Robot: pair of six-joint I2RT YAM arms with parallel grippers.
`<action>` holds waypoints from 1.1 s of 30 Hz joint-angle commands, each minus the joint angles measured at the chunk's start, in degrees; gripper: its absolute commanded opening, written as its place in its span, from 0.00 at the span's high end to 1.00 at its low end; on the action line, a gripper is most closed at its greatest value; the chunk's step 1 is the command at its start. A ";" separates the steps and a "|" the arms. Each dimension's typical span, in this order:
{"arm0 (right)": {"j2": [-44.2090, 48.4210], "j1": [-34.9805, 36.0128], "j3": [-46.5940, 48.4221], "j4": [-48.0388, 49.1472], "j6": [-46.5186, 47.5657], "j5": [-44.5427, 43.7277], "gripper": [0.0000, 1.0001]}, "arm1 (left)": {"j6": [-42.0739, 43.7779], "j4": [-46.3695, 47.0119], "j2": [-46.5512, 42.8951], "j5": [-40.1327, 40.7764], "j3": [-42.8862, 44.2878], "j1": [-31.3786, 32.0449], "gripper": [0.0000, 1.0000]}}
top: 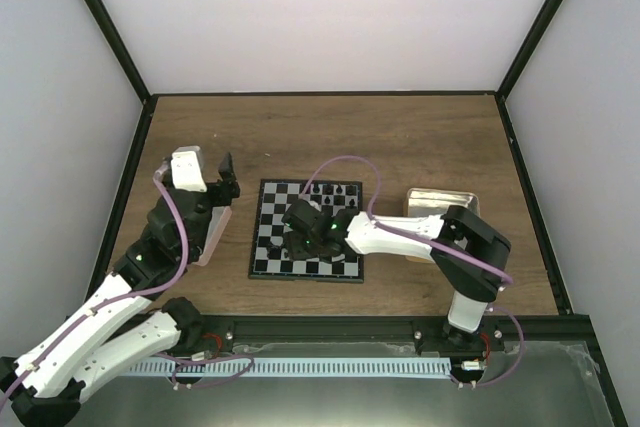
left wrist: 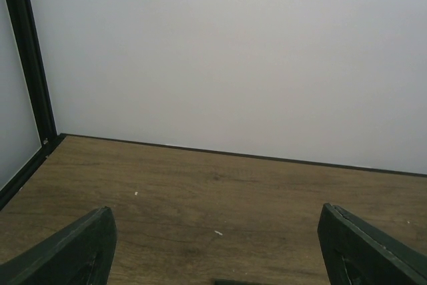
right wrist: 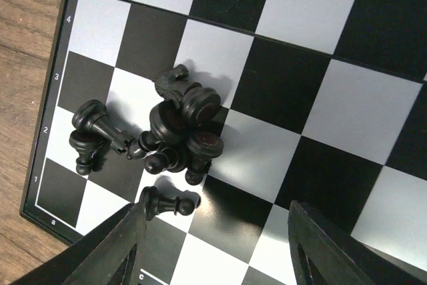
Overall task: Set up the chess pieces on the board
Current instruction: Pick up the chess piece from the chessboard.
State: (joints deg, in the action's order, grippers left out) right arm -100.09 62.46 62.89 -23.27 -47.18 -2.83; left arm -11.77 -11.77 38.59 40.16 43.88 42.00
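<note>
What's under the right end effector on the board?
A heap of small black chess pieces, toppled near the corner of the flat black-and-white checkered chessboard, below the open right end effector. In the top view the arm covers them; squares beneath the heap are hidden.

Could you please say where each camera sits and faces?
Top external: above, behind; looks down on the board; left arm, right arm show.
Left wrist: faces across bare table to the back wall; left gripper open below.
Right wrist: looks down on heaped black pieces; right gripper open.
Shared: top and right wrist show the board.
</note>
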 commanded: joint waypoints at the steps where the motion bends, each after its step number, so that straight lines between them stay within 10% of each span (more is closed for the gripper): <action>1: -0.10 0.69 3.06 -3.30 1.64 -3.77 0.40 | -0.23 -0.30 -0.84 1.66 1.49 -0.17 0.15; 20: -2.53 0.74 4.12 0.28 4.11 0.77 0.53 | -0.34 -0.71 -2.27 2.16 1.05 -0.19 0.15; 33: -3.85 0.86 6.34 2.02 3.59 1.12 0.81 | -0.10 -0.89 -2.46 1.76 1.05 -0.23 0.15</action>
State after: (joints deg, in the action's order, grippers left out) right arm -104.40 62.76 66.72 -22.70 -43.55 -1.87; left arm -11.94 -12.58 36.75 41.56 43.92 42.00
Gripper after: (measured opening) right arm 0.210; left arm 0.851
